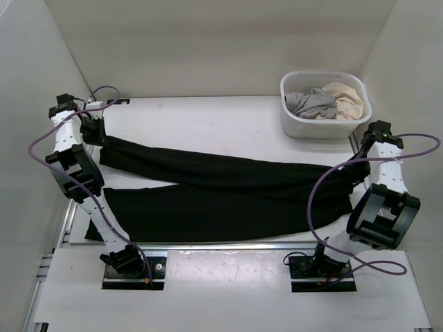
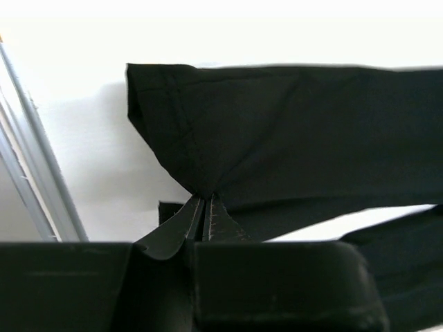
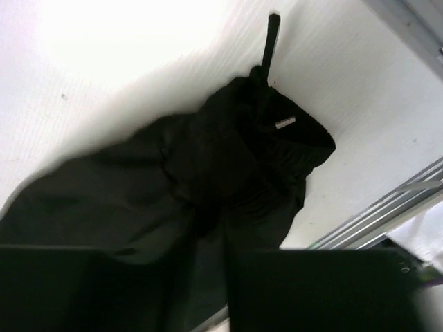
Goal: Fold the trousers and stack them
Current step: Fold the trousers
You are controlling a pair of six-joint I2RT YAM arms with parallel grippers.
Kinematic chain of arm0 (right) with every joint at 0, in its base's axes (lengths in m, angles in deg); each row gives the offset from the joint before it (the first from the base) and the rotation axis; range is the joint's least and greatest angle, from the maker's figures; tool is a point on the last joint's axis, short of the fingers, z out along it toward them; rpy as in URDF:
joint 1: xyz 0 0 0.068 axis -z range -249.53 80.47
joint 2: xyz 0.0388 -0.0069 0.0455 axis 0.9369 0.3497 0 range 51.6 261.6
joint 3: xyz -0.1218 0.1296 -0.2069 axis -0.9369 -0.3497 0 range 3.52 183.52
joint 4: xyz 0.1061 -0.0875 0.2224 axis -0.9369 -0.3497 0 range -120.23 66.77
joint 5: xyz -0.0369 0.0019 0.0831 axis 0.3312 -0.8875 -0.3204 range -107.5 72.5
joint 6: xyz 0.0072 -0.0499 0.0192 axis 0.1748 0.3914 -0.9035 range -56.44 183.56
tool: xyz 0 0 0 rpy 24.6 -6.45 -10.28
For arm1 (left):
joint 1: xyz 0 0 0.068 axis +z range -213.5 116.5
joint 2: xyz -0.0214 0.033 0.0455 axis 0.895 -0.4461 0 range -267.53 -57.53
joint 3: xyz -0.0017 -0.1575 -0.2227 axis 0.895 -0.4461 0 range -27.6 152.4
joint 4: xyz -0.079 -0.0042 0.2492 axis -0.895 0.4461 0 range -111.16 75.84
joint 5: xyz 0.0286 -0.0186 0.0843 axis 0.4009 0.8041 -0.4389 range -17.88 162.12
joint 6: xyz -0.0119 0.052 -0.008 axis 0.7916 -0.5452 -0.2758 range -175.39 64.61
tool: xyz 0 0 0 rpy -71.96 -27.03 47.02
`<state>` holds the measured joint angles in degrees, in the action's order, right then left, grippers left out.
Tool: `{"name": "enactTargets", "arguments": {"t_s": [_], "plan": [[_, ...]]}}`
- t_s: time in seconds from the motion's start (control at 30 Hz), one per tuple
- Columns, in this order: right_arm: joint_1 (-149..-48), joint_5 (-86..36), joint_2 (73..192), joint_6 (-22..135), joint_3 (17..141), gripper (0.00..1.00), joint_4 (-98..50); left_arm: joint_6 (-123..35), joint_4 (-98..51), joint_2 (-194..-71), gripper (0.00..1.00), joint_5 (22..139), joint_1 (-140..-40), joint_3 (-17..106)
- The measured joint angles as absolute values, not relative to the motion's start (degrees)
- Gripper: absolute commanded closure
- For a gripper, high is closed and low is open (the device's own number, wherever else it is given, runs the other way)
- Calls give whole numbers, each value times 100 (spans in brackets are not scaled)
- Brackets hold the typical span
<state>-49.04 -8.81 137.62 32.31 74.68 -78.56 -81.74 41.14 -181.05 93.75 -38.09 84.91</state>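
The black trousers lie across the white table, both legs running left and the waist at the right. My left gripper is at the far left, shut on the hem of the far leg. In the left wrist view the fingertips pinch the cuff, and the leg stretches away to the right. My right gripper is at the waist end. In the right wrist view the bunched waist gathers toward the dark, blurred gripper, which is slightly open at the cloth.
A white basket stands at the back right, holding a grey garment and a beige garment. A metal rail runs along the table's near edge. White walls enclose the left, back and right.
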Motion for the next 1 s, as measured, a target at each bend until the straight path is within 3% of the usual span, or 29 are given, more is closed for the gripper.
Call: {"name": "enactTargets", "arguments": {"t_s": [0.07,0.2,0.37,0.67,1.0], "plan": [[-4902,-992,13856,3286,7382,57,-7812,-8198,4167,-18105,86,9403,-3809,8491],[-4898,-1084,13952,3413,7201,56,-7799,-8220,4188,-18105,86,9410,-3809,8491],[-4861,-1060,13852,3531,7009,37,-7738,-8242,4204,-18105,86,9427,-3809,8452],[-4854,-1137,13727,3494,6029,37,-7404,-8244,4287,-18105,86,9438,-3809,8375],[-4854,-1073,13941,3395,6064,42,-6918,-8244,4315,-18105,86,9436,-3809,8375]]}}
